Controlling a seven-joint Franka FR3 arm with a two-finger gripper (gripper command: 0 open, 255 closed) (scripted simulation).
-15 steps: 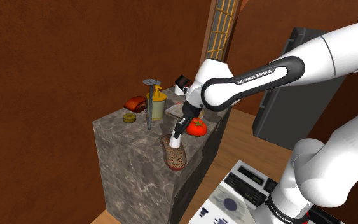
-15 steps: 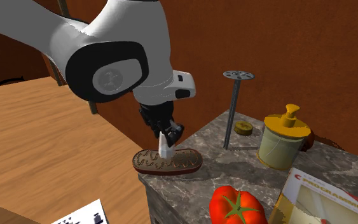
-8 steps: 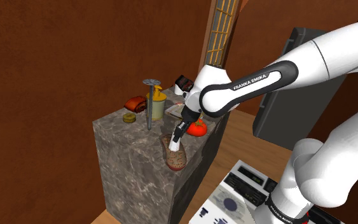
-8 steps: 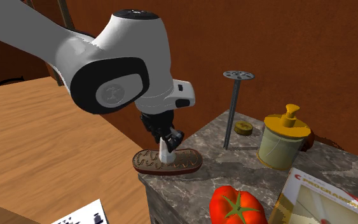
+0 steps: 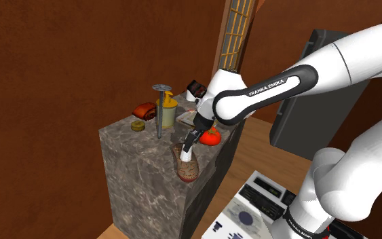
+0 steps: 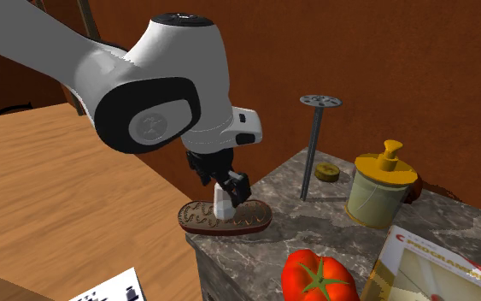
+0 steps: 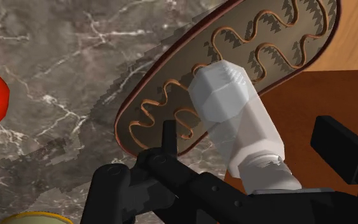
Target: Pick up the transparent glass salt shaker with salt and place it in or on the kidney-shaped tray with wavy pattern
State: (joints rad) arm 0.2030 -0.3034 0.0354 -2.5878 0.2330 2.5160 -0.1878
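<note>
Gripper (image 5: 190, 140) opened: shaker now sits on the tray.
Shoulder view: the shaker (image 5: 186, 155) rests on the tray (image 5: 189, 173) at the counter's (image 5: 142, 183) front edge, lower than a second ago. Second exterior view: it stands upright there. Wrist view: the fingers are spread wide, apparently clear of it, so placing looks done.

- Surface (image 7: 56, 83): dark grey veined stone, marble-like, smooth.
- Salt shaker (image 7: 234, 118): cloudy translucent faceted body.
- Kidney-shaped tray (image 7: 285, 38): matt brown, wavy ridges.
- Floor (image 6: 59, 188): pale wood planks.
- Tomato (image 6: 315, 278): glossy.
</note>
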